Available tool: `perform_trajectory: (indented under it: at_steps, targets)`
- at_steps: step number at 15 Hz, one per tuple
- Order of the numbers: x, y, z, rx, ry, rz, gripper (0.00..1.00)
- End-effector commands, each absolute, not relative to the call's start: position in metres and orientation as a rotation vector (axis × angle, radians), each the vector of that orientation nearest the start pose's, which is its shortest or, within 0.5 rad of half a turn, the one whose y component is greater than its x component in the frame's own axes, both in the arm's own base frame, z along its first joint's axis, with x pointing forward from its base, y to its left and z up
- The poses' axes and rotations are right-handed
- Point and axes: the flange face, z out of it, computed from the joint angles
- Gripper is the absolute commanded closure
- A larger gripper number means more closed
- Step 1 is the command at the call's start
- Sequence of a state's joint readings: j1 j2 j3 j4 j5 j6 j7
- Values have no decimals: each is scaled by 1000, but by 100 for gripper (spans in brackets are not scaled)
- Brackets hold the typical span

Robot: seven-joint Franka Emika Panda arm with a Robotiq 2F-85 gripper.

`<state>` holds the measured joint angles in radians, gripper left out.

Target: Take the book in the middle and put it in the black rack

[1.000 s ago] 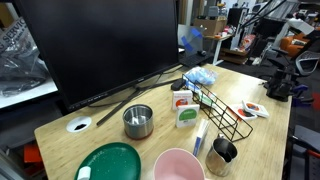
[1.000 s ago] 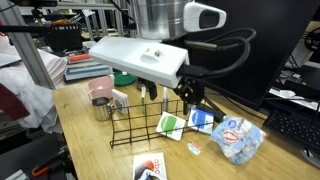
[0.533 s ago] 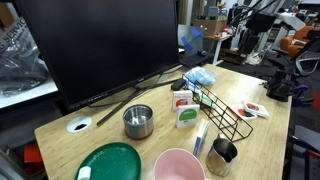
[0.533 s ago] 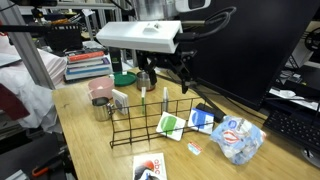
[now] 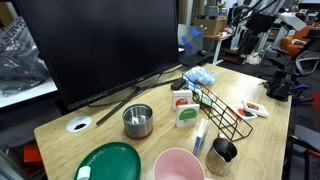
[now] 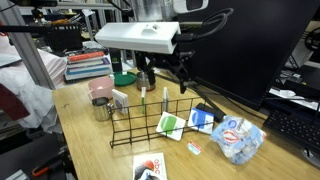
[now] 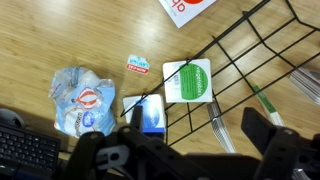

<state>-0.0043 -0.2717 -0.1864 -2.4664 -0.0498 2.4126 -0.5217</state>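
The book (image 7: 188,80) is small and white with a green patch on its cover. It rests in the black rack (image 7: 250,65), among its wires. In both exterior views the book (image 6: 170,124) (image 5: 187,116) sits in the rack (image 6: 150,122) (image 5: 222,112). My gripper (image 6: 165,72) hangs above the rack, well clear of the book. In the wrist view the gripper (image 7: 198,135) is open with nothing between its dark fingers (image 7: 262,130).
A blue booklet (image 7: 148,113) and a crumpled plastic bag (image 7: 82,98) lie beside the book. A red-marked booklet (image 6: 148,167) lies near the table edge. Thin books stand beside the rack. A steel cup (image 5: 138,120), pink bowl (image 5: 178,165), green plate (image 5: 110,162), steel pot (image 5: 223,152) and large monitor (image 5: 100,45) stand around.
A second ago the arm hung lower and nearer the rack's front. It has since risen and swung back over the rack, and it has held still for the last half second.
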Motion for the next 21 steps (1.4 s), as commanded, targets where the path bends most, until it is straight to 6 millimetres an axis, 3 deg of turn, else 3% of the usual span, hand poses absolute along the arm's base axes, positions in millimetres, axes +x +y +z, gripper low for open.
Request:
perform_trajectory:
  at_steps: [1, 8, 9, 16, 21]
  targets:
    - [453, -66, 415, -3094, -708, -347, 0]
    - [453, 13, 404, -2866, -1081, -287, 0]
    - [455, 11, 404, -2930, -1001, -293, 0]
    - [455, 13, 404, -2920, -1006, -290, 0]
    - [458, 38, 393, -2925, -1058, -180, 0]
